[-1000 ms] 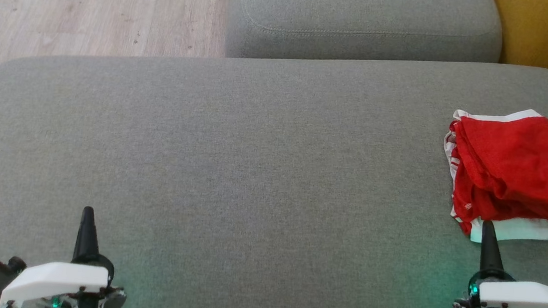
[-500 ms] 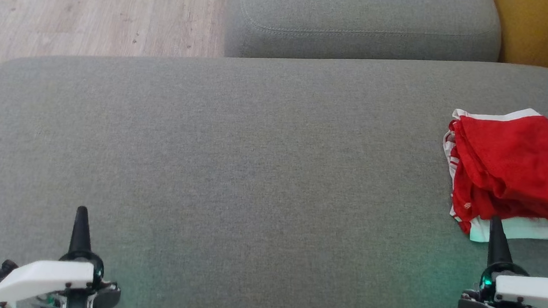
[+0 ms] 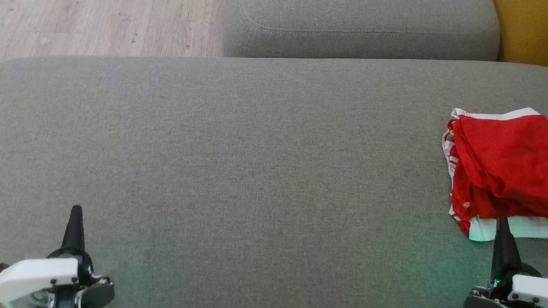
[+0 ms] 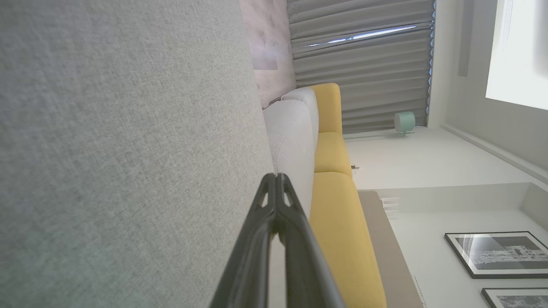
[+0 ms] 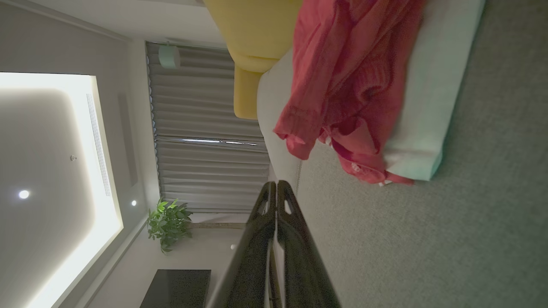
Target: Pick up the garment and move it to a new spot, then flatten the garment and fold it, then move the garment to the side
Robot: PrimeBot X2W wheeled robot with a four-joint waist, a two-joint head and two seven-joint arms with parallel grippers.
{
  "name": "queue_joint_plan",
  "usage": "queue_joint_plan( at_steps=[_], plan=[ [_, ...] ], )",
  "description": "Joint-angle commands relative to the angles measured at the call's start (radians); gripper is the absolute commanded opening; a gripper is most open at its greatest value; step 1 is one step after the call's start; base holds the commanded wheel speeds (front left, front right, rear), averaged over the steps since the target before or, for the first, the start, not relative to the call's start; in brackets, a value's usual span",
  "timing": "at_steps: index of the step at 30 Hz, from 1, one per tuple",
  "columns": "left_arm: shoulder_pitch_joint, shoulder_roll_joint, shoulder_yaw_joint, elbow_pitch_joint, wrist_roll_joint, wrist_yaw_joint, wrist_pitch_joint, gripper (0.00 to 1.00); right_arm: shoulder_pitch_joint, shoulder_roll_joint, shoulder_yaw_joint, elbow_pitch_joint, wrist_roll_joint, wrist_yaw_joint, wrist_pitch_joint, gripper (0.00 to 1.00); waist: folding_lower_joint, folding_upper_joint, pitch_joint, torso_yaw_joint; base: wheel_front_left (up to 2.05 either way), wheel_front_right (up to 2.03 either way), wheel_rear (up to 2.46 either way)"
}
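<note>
one folded red garment (image 3: 514,167), white trim

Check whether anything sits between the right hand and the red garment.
Nothing visible does. The right hand, shut, points at the near white edge of the red garment, with just bare grey cushion between them.

No legible txt; garment (image 3: 514,162) logo (image 3: 466,205) unreadable.
</note>
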Motion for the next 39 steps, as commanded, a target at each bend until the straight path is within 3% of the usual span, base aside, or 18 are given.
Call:
queue_joint_plan(
  at_steps=[1,12,39],
  plan=[
    [-0.059,0.008,0.043,-0.028,-0.026,-0.011,0.012,0.0,-0.061,-0.02,0.01,-0.043,0.03,-0.001,0.009,0.0,0.0,0.0,0.0,0.0,0.0,0.0,0.0],
    [-0.07,0.008,0.069,-0.027,-0.14,-0.015,0.046,0.0,-0.07,-0.019,-0.011,-0.05,0.146,-0.001,0.044,0.0,0.0,0.0,0.001,-0.003,0.0,0.0,0.0],
    [-0.07,0.006,0.072,-0.027,-0.138,-0.015,0.048,0.0,-0.07,-0.014,-0.018,-0.049,0.14,-0.001,0.05,0.0,0.0,0.0,0.001,-0.003,0.0,0.0,0.0]
  ],
)
